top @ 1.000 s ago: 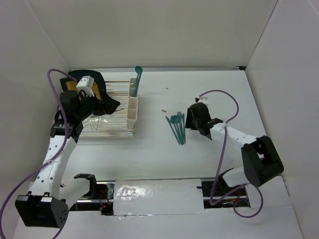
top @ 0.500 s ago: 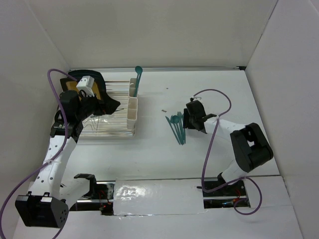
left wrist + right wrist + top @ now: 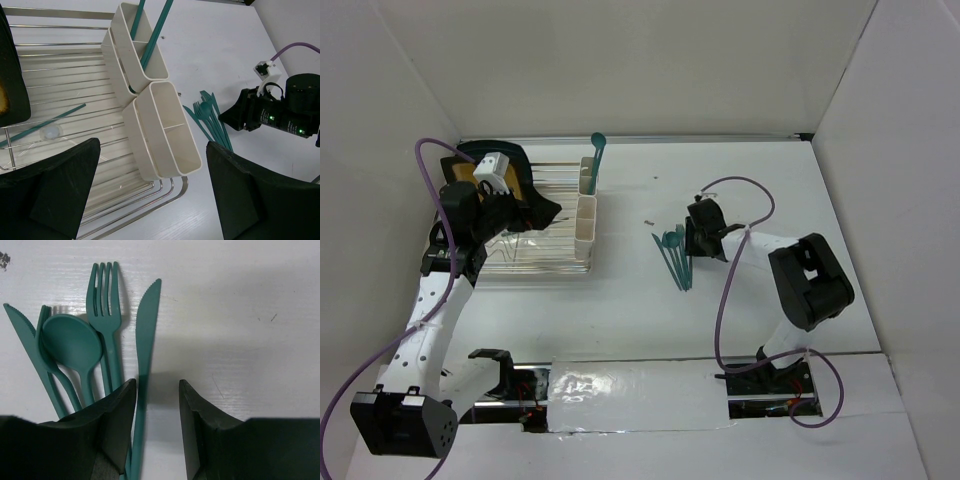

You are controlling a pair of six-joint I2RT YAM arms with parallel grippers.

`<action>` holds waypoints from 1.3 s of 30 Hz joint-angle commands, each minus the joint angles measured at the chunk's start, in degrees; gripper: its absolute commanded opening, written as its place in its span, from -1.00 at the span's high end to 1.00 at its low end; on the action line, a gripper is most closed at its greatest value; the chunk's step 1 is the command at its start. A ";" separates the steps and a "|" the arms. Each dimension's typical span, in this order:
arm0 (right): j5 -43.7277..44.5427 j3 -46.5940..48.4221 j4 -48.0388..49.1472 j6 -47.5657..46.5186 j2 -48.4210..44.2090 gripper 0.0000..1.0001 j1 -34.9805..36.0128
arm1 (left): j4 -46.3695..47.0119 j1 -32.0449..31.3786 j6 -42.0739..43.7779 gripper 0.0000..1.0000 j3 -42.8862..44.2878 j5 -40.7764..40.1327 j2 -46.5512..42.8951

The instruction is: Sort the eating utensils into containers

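Several teal eating utensils (image 3: 676, 255) lie in a fan on the table. The right wrist view shows a knife (image 3: 145, 350), a fork (image 3: 106, 305), a spoon (image 3: 72, 342) and a second knife (image 3: 25, 335). My right gripper (image 3: 157, 390) is low over their handles, jaws apart. The first knife lies between them, against the left finger (image 3: 120, 410). The cream containers (image 3: 586, 215) stand in a row at the rack's right side; the far one (image 3: 140, 47) holds teal utensils. My left gripper (image 3: 152, 147) hangs open above the rack's bars, holding nothing.
A wire dish rack (image 3: 520, 255) sits at the left, with one teal utensil (image 3: 42, 125) lying on its bars. A dark plate with an orange centre (image 3: 470, 170) stands at the rack's back left. White walls enclose the table on three sides.
My right gripper has slid left, closer to the utensil pile, its arm folding in behind it, and its jaws have narrowed. The left arm has not moved.
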 commanded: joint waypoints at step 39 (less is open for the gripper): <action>-16.49 0.59 9.14 -4.39 -17.73 1.00 1.55 | 1.53 0.18 0.84 -1.00 0.82 0.69 -1.58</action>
